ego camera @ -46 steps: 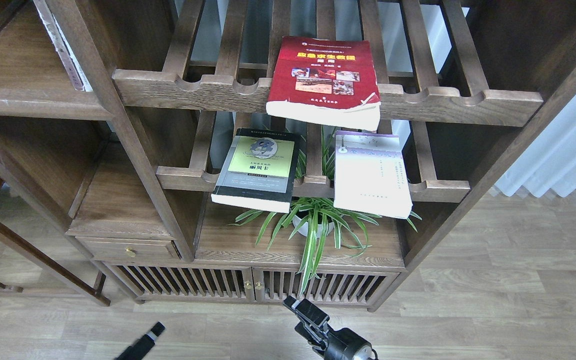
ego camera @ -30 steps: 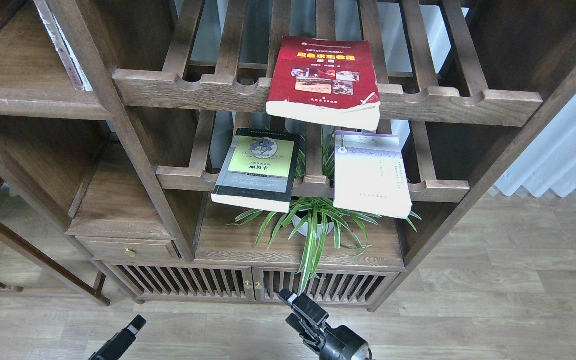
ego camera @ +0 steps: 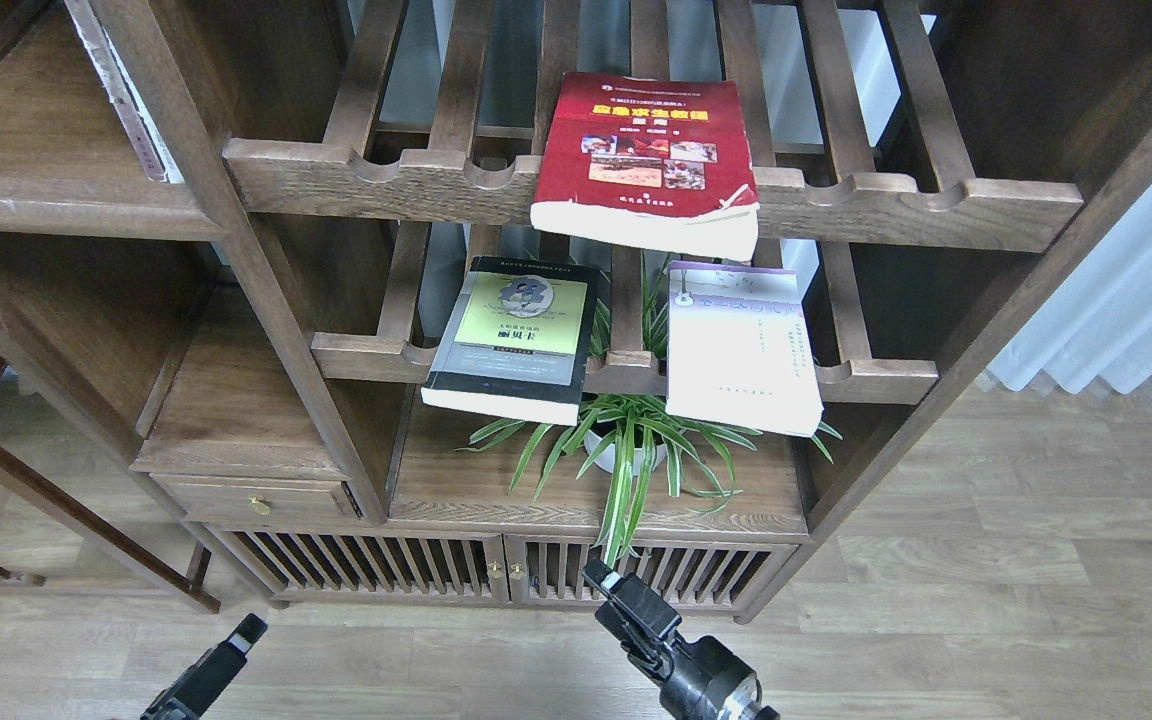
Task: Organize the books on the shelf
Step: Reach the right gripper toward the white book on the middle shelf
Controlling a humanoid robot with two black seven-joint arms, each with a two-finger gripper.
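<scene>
Three books lie flat on the slatted racks. The thick red book (ego camera: 644, 160) rests on the upper rack and overhangs its notched rail. On the lower rack lie the black-bordered book (ego camera: 514, 335) with a yellow-green panel and the white book (ego camera: 741, 345) with a lavender top. To the left are the solid dark-brown shelf boards, one at upper left (ego camera: 31, 150) and one lower (ego camera: 236, 410). My left gripper (ego camera: 236, 640) and right gripper (ego camera: 621, 600) hang low in front of the cabinet doors, far below the books. Both look small and dark, and their fingers cannot be told apart.
A potted spider plant (ego camera: 626, 450) stands on the board under the lower rack, its leaves drooping over the slatted doors (ego camera: 496, 570). A small drawer (ego camera: 256, 497) sits at lower left. A thin white-edged item (ego camera: 126, 100) leans in the upper left compartment. Wood floor and a curtain (ego camera: 1126, 310) lie to the right.
</scene>
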